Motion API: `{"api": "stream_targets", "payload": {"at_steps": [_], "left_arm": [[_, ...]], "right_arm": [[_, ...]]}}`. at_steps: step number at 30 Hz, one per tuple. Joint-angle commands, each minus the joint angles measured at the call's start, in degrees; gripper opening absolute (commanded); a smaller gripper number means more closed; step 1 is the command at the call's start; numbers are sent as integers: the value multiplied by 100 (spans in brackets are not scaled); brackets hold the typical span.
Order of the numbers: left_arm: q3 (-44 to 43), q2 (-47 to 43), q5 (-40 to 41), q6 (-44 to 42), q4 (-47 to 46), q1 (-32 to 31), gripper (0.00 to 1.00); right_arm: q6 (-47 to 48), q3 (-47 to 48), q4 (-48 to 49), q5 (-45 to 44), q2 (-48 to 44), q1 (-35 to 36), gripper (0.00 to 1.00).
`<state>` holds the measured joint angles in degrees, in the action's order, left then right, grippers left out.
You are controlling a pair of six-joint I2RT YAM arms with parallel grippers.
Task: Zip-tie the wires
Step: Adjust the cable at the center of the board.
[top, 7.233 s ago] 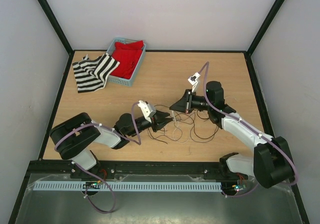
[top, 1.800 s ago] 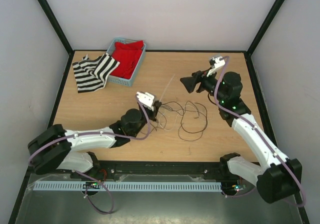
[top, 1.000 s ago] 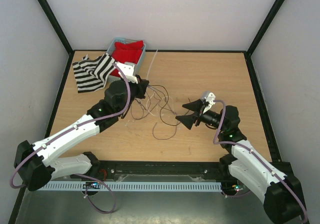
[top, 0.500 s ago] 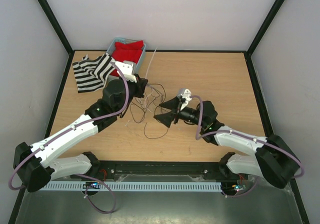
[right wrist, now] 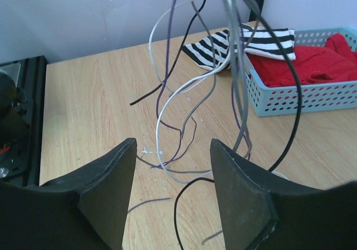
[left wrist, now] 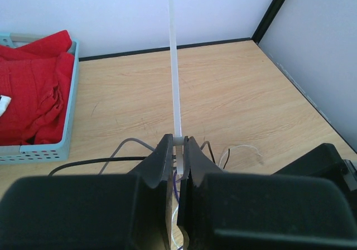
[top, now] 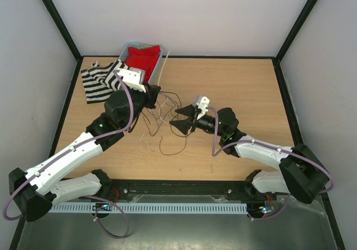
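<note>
My left gripper is shut on the zip tie, a white strip standing up and away from the jaws. In the left wrist view the zip tie rises straight from between the closed fingers. The wires hang in loops below that gripper, and their lower ends trail on the table. My right gripper is open and points left at the hanging strands. In the right wrist view the wires dangle just beyond the gap between the spread jaws of my right gripper, which touch nothing.
A light-blue basket with red cloth stands at the back left, just behind the left gripper. A black-and-white striped cloth lies beside it. Black frame rails run along the table's edges.
The right gripper has swung left and forward to the hanging wires, and its jaws have opened. The left gripper has moved up, back and left, and has closed on the zip tie.
</note>
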<state>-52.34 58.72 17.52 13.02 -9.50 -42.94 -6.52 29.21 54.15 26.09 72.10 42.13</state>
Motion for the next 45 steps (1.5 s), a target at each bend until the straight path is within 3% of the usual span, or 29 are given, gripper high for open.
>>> {"api": "stream_targets", "payload": {"at_steps": [1,6,22,36,39,42,45], "left_arm": [[-136,-158,-191,-93,-101,39,0],[-145,-150,-336,24,-93,33,0],[-59,-199,-514,205,-26,34,0],[-40,-194,-802,506,-26,29,0],[-55,-185,-776,482,-31,28,0],[-50,-230,-575,340,2,39,0],[-57,-330,-424,288,138,196,0]], "right_arm": [[794,103,43,649,-65,48,64],[1077,50,501,834,338,49,65],[2547,515,602,-113,978,42,73],[2411,1051,991,148,1832,48,67],[2268,1086,1228,147,1979,47,56],[2200,945,1235,129,1825,43,29],[2222,658,953,155,1468,43,14]]}}
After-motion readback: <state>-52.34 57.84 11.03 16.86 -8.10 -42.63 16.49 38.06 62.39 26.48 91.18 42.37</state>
